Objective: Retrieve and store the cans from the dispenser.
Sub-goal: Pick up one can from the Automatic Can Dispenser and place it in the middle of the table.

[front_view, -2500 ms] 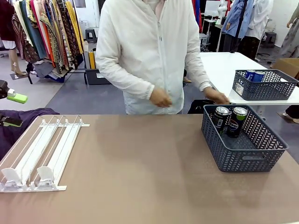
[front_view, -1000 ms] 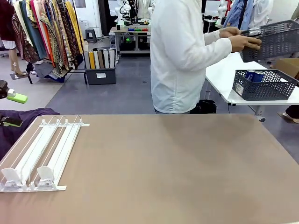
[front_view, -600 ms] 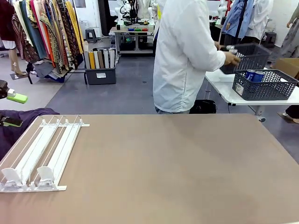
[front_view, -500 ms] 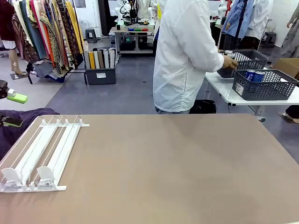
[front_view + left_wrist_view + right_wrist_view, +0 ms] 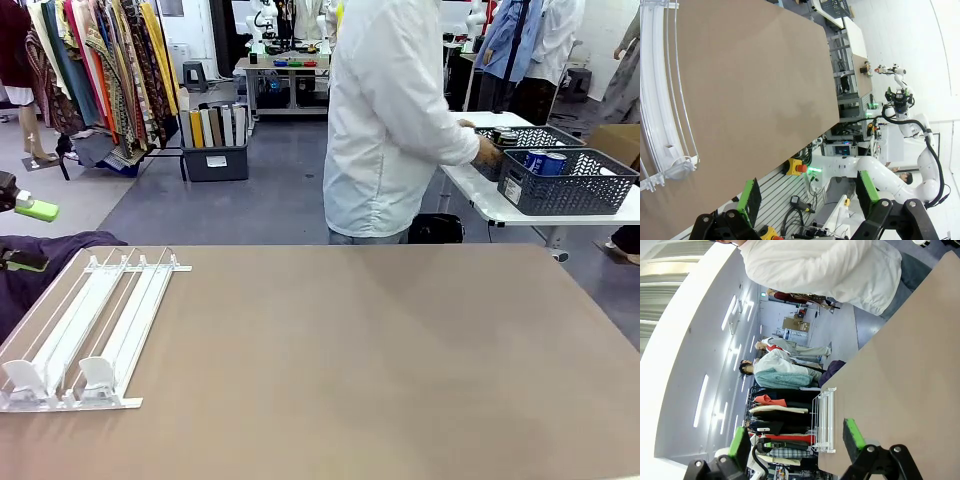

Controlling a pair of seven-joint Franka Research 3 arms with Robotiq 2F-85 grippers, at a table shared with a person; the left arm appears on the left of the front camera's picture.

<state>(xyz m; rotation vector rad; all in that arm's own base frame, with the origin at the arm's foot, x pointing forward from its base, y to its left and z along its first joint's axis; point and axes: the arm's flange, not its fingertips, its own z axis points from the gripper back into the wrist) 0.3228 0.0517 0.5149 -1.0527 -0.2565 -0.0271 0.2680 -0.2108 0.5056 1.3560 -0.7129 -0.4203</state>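
At your far left in the front view, the left gripper (image 5: 22,235) sits at the table's edge with its green pads well apart, and the left wrist view confirms it: the fingers (image 5: 749,199) stand spread wide with nothing between them. Just to its right, the dispenser (image 5: 85,330) lies flat on the brown table (image 5: 360,360), its white and clear lanes bare, the curved stops nearest you. Past the table's far edge, toward the right, a person in a white shirt (image 5: 395,120) is turned away, a hand (image 5: 488,152) at a dark mesh basket (image 5: 522,138) on a white side table (image 5: 490,195). Beside it, a second mesh basket (image 5: 570,185) holds blue cans (image 5: 545,161). In the right wrist view, the right gripper (image 5: 795,440) also hangs wide and holds nothing.
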